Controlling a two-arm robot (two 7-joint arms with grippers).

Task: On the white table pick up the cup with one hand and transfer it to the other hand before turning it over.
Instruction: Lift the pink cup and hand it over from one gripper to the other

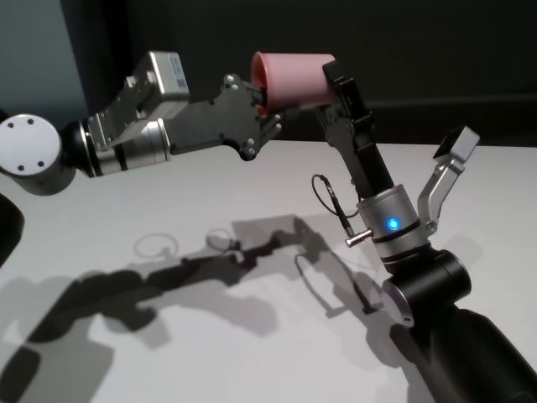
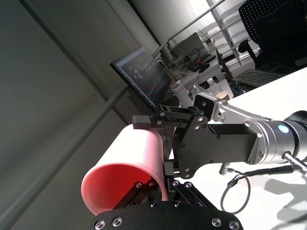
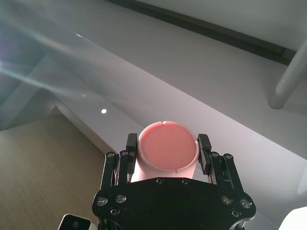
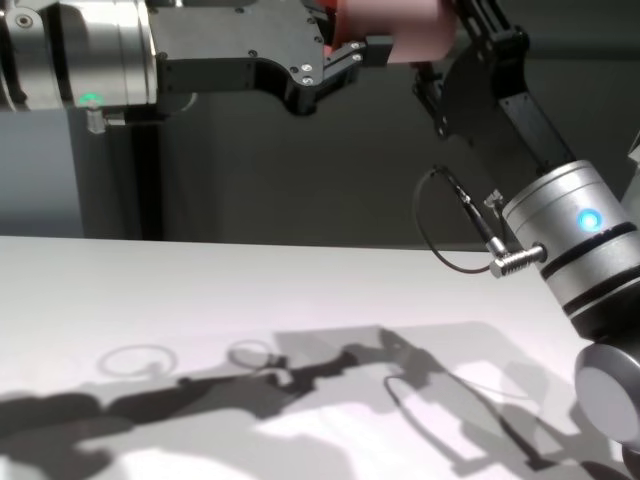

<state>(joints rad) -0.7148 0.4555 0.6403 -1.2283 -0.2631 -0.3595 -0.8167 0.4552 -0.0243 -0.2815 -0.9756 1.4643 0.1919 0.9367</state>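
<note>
The small pink plastic cup lay on its side in the air, well above the matte white table — the left gripper was clamped on its rim, the right gripper closed on its base end.

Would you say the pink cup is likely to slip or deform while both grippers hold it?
The cup looks smooth, so it may slip. Its walls keep their round shape between the right gripper fingers, suggesting stiffness. The left gripper pinches only its rim, a less secure hold.
</note>
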